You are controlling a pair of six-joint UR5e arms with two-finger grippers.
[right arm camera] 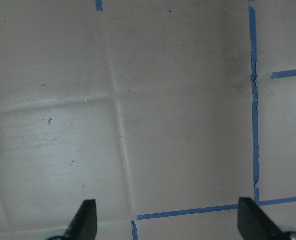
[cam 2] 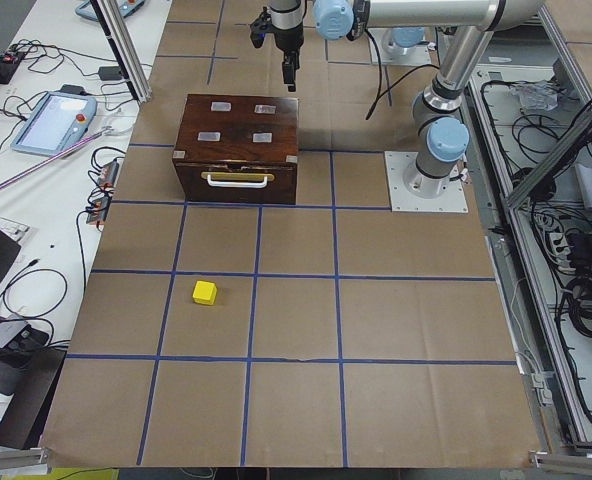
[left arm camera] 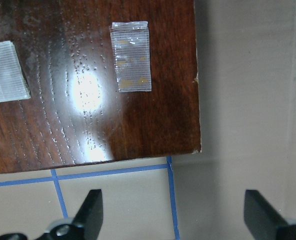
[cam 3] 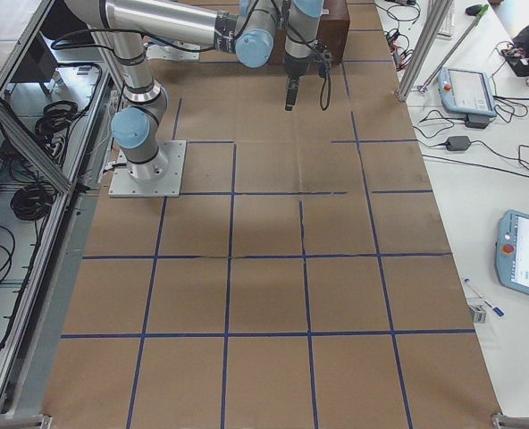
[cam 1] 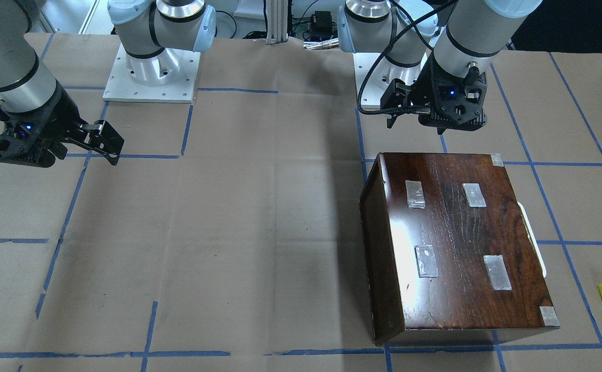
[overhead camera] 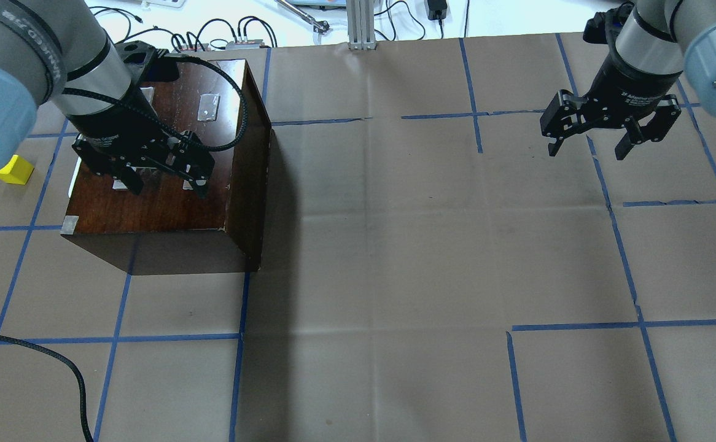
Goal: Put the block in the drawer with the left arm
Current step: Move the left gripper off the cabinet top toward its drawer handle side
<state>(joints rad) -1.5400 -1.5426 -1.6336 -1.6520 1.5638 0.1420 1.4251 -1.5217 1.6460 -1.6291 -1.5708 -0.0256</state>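
The left arm's black two-finger tool (overhead camera: 164,184) hangs spread wide and empty above the glossy dark brown wooden cabinet (overhead camera: 161,212). The right tool (overhead camera: 588,150) is equally wide and empty. Blue tape grids the brown-papered table (overhead camera: 395,245). The small yellow cube block (cam 2: 205,292) sits there, well apart from the cabinet. The left-side view shows the drawer (cam 2: 276,180) pushed in, with its white handle (cam 2: 238,181); the overhead view hides that front.

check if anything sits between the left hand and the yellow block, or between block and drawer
The cabinet sits between them: the left hand hovers open above its back edge, and the block lies on the table beyond the handle side. Also the drawer is shut, its own front barring entry.
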